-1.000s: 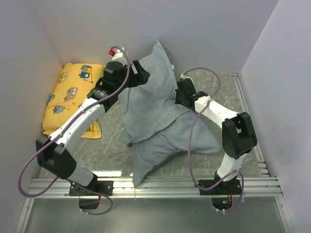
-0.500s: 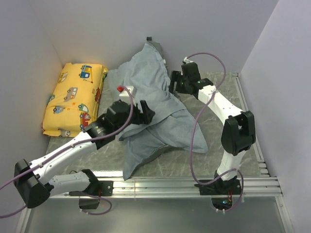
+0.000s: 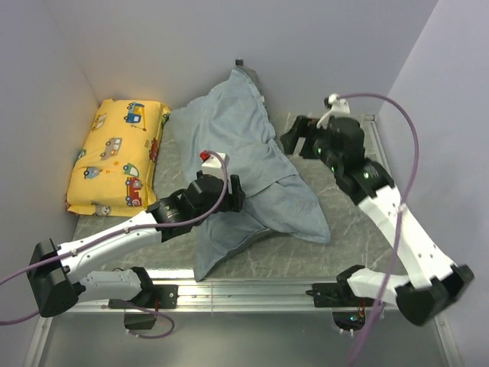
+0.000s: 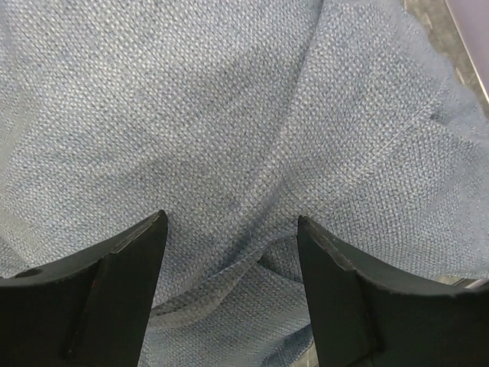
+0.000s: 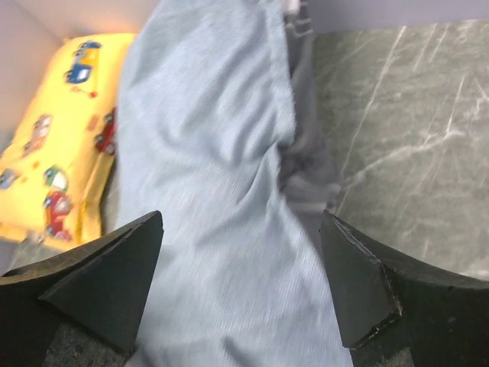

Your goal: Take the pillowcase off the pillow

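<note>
1. Under both pairs of jaws lies the pillowcase [image 3: 244,145], a rumpled blue-grey heap whose far end rises against the back wall [image 3: 229,38] and whose near end reaches toward the rail [image 3: 252,290] that carries the arms' bases
2. Between the fingers of the left gripper [image 4: 229,267] the woven cloth fills most of the wrist view, with a fold running from the gap away toward the right finger's side
3. The left jaws stand apart and clamp nothing; whether their tips touch the cloth cannot be told
4. Seen from above, this gripper sits over the near middle of the heap, pointing across it
5. Between the fingers of the right gripper [image 5: 237,267] the pale cloth stretches away from the jaws, and nearer the right finger a darker grey band of it shows, blurred
6. The right jaws are wide apart and hold nothing, hanging near the heap's right edge
7. Beyond the right finger lies bare marbled table [image 5: 412,130]
8. Beyond the left finger of that gripper, just beside the pillowcase, lies a yellow pillow [image 5: 53,145] printed with small vehicles
</note>
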`<act>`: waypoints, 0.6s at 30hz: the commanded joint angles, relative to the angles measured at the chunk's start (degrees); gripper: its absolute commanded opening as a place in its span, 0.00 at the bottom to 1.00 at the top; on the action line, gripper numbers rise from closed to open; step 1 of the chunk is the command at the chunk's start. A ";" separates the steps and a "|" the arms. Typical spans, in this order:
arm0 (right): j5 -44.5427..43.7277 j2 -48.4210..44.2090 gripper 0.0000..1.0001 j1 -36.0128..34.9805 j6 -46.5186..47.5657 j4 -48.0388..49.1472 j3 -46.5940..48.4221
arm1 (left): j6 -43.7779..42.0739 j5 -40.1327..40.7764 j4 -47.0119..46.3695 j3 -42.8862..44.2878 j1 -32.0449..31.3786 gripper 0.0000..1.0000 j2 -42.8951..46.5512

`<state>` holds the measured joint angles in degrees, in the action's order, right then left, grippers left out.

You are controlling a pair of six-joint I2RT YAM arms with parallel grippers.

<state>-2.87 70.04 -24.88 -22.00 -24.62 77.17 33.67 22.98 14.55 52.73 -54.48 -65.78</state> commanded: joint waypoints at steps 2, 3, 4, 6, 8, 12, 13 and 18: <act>-5.91 -8.15 0.90 -7.53 -1.11 0.80 -9.83 | -0.09 1.10 -1.10 1.06 -0.98 0.78 0.04; -6.70 -9.38 0.90 -9.03 -1.46 0.98 -11.49 | -0.44 0.06 -1.01 0.89 -1.07 0.81 0.38; -7.23 -11.57 0.90 -10.26 -2.42 0.89 -14.38 | -0.62 -0.48 -0.84 0.88 -1.24 0.82 1.00; -8.55 -14.82 0.90 -14.21 -3.75 1.41 -19.13 | -0.97 -2.06 -1.01 0.36 -1.51 0.84 1.96; -9.69 -16.68 0.90 -17.98 -6.21 2.82 -22.22 | -1.33 -3.38 -1.10 -0.17 -1.68 0.84 3.02; -13.54 -17.84 0.87 -21.78 -9.02 4.41 -28.47 | -1.42 -3.48 0.65 -0.26 -1.86 0.84 2.32; -13.82 -16.79 0.84 -21.79 -9.55 4.58 -29.78 | -1.24 -2.34 1.01 -0.17 -1.95 0.84 1.19; -18.12 -14.41 0.73 -21.79 -8.77 5.11 -29.89 | 0.07 1.70 3.38 0.97 -2.21 0.76 -2.59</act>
<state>-15.81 54.96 -46.37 -29.80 -22.83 46.81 33.61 21.47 15.97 52.71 -56.21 -66.43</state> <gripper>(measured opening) 0.752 0.774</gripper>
